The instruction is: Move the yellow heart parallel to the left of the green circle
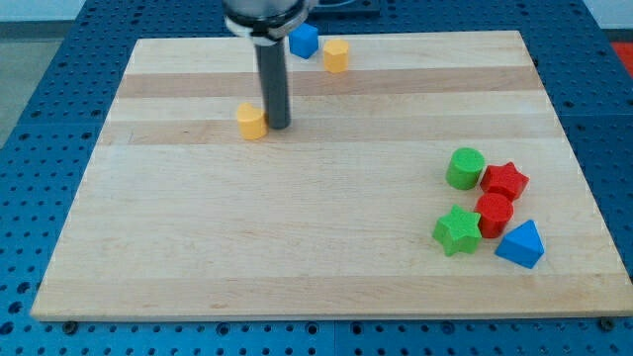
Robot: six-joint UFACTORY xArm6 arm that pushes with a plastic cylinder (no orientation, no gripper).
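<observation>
Landmark = green circle (465, 168), sitting toward the view's right, top of a tight cluster. No gripper on this rig, so nothing to open or close, just the rod. My tip (278, 127) is down on the wooden board (297, 247), well off to the view's left of the green circle and a bit higher in the view.

Yellow heart (252, 122), I judge that's the yellow block right at my tip: it's touching or as good as touching the tip's left side. Shape is small, can't be 100% sure it's the heart vs the other yellow block (336, 55), which sits farther up near the board's top edge beside a blue block (304, 41). Going w/ the near one.

Progress: heart is already left of the green circle, but too high in the view, not level w/ it. So approx half done by my read. What's left: bring it down the view until its row matches the circle's. My tip is on the heart's right, wrong side for that push; I'd need to get above it first.

Rest of cluster, rel. to green circle: red star (504, 181) just right, red block (494, 213) below-right, green star (457, 230) below, blue triangle (521, 244) farthest below-right. None in the heart's way.
</observation>
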